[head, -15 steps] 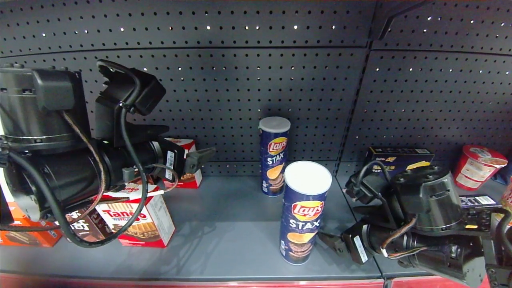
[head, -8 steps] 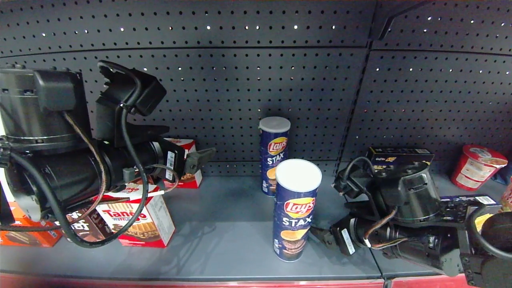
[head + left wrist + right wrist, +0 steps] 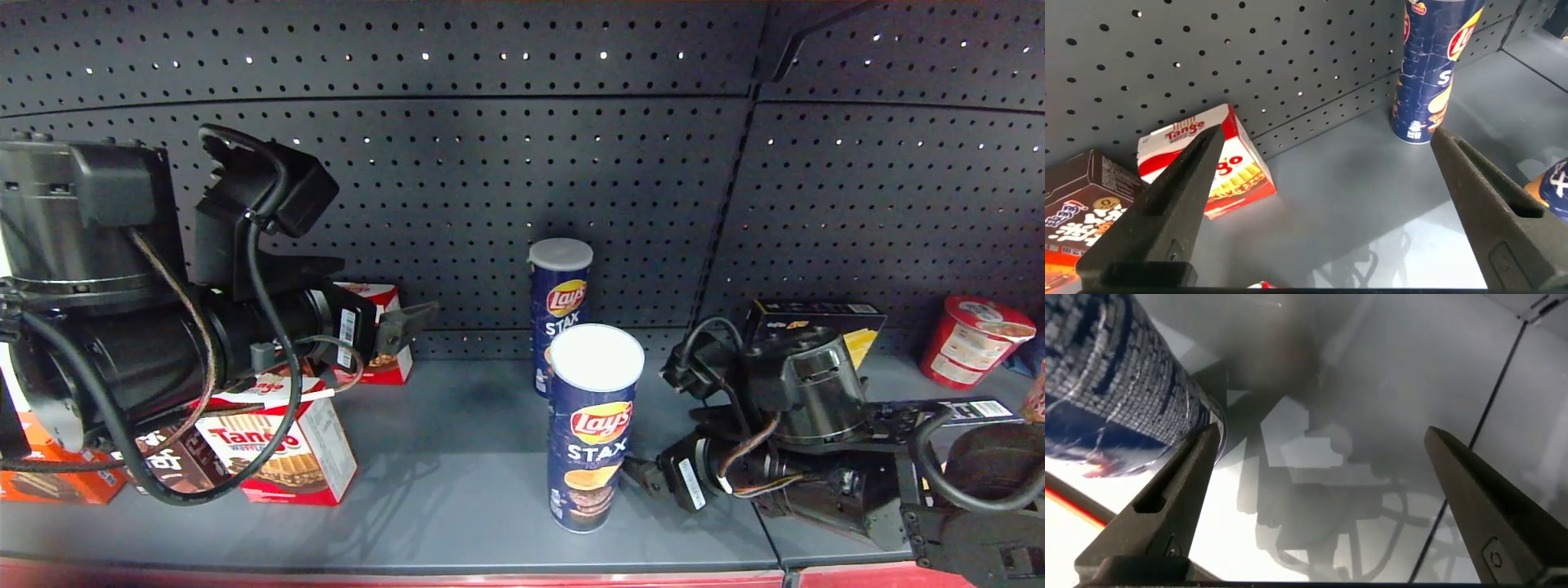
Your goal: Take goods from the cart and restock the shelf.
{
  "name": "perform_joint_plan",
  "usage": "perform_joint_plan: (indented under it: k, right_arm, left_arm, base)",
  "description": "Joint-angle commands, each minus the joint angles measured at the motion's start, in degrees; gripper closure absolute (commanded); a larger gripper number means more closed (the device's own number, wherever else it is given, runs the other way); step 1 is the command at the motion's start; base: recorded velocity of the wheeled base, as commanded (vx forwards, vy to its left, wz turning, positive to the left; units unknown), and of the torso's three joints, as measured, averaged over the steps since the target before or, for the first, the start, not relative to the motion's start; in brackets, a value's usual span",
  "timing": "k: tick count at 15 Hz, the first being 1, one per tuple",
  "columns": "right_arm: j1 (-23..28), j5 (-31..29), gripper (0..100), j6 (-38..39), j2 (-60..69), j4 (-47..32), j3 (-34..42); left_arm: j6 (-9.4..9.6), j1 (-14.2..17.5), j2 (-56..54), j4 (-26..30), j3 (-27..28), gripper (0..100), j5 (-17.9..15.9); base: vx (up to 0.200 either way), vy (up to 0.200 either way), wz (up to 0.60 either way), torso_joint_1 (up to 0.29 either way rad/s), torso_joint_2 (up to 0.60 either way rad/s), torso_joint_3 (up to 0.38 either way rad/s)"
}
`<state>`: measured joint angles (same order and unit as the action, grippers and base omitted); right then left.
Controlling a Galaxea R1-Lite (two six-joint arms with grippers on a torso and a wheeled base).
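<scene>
Two tall blue chip cans with white lids stand on the grey shelf (image 3: 457, 457). One can (image 3: 560, 314) is at the back by the pegboard; the front can (image 3: 593, 433) stands upright nearer the edge. My right gripper (image 3: 637, 474) lies low on the shelf just right of the front can, open, with the can (image 3: 1118, 384) against the outside of one finger and nothing between the fingers (image 3: 1167, 506). My left gripper (image 3: 412, 318) hangs open over the left part of the shelf, its gap (image 3: 1324, 139) empty, the back can (image 3: 1433, 65) beyond it.
Red wafer boxes (image 3: 286, 445) lie at the front left and a small red box (image 3: 380, 327) stands at the back. A dark box (image 3: 816, 318) and a red cup (image 3: 976, 339) sit on the right section. Free shelf floor lies between the wafer boxes and the cans.
My right gripper has slid left along the shelf, and the front can has shifted left with it, staying upright. The left arm has not moved.
</scene>
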<state>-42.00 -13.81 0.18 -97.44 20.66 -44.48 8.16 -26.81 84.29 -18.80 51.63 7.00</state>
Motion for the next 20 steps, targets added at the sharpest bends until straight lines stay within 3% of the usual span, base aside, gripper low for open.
perform_joint_plan:
  k: [1, 20]
  right_arm:
    - [0.0, 0.0, 0, 0.0, -0.9, 0.1, -0.5]
    - [-0.4, -0.1, 0, 0.0, -3.5, 0.4, -2.2]
  left_arm:
    - [0.02, 0.0, 0.0, 0.0, 0.0, 0, 0.0]
    - [0.02, 0.3, 0.0, -1.3, -0.6, 0, -0.1]
  base:
    - [0.000, 0.000, 0.00, 0.000, 0.00, 0.000]
    - [0.000, 0.000, 0.00, 0.000, 0.00, 0.000]
